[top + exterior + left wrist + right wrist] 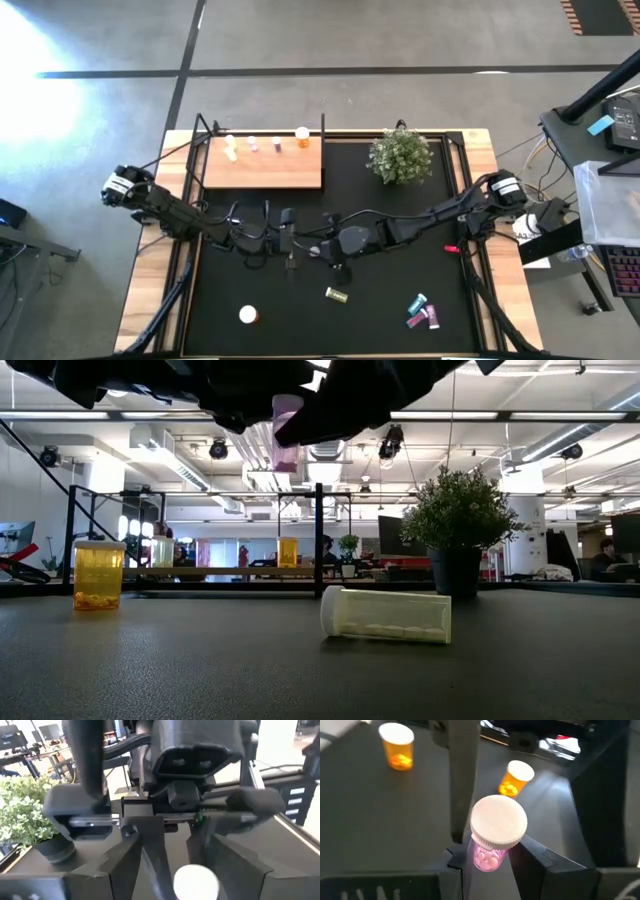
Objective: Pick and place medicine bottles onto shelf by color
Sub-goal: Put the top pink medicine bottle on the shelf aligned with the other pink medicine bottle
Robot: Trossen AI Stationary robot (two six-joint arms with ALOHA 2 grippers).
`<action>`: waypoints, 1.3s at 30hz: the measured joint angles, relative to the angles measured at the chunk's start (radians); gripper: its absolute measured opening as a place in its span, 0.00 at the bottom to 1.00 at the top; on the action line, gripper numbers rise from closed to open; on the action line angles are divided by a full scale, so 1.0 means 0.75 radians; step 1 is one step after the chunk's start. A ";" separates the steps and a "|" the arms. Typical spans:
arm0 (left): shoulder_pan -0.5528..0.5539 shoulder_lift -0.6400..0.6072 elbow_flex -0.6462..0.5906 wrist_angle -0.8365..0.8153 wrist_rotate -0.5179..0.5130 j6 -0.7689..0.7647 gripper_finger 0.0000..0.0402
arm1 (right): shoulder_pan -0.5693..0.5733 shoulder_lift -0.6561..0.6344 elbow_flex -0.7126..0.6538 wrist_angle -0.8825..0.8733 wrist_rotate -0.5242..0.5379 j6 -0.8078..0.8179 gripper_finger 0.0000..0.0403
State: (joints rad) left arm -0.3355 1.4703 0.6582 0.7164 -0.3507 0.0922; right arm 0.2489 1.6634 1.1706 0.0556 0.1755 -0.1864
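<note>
A pink bottle with a white cap stands upright in my right gripper, high above the middle of the black mat; it also shows in the low view. My left gripper faces it from the left and is open. One of its fingers hangs just beside the cap and I see no touch. The wooden shelf at the far left carries several small bottles, among them an orange one. My right gripper pinches the pink bottle's body just under the white cap between its two fingers. The bottle stands upright, cap up, lifted clear of the mat.
On the mat near the front are an upright orange bottle, a yellowish bottle lying on its side and a cluster of blue-teal, purple and pink bottles. A potted green plant stands right of the shelf.
</note>
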 joint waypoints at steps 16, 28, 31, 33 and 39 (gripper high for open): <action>0.001 -0.012 0.016 0.022 -0.035 0.066 0.55 | -0.001 -0.047 -0.004 -0.066 0.201 -0.018 0.25; 0.001 -0.009 0.006 0.010 -0.109 0.061 0.55 | 0.012 -0.109 -0.003 -0.086 0.212 -0.036 0.25; 0.001 -0.008 0.005 0.017 -0.110 0.063 0.55 | 0.017 -0.123 -0.004 -0.092 0.213 -0.046 0.25; 0.001 -0.008 0.005 0.015 -0.111 0.063 0.55 | 0.017 -0.127 -0.004 -0.097 0.212 -0.045 0.25; 0.001 -0.008 0.007 0.022 -0.114 0.064 0.55 | 0.017 -0.131 -0.003 -0.095 0.211 -0.041 0.25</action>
State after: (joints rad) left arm -0.3347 1.4643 0.6632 0.7326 -0.4366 0.1398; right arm 0.2615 1.5654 1.1681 -0.0154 0.3340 -0.2173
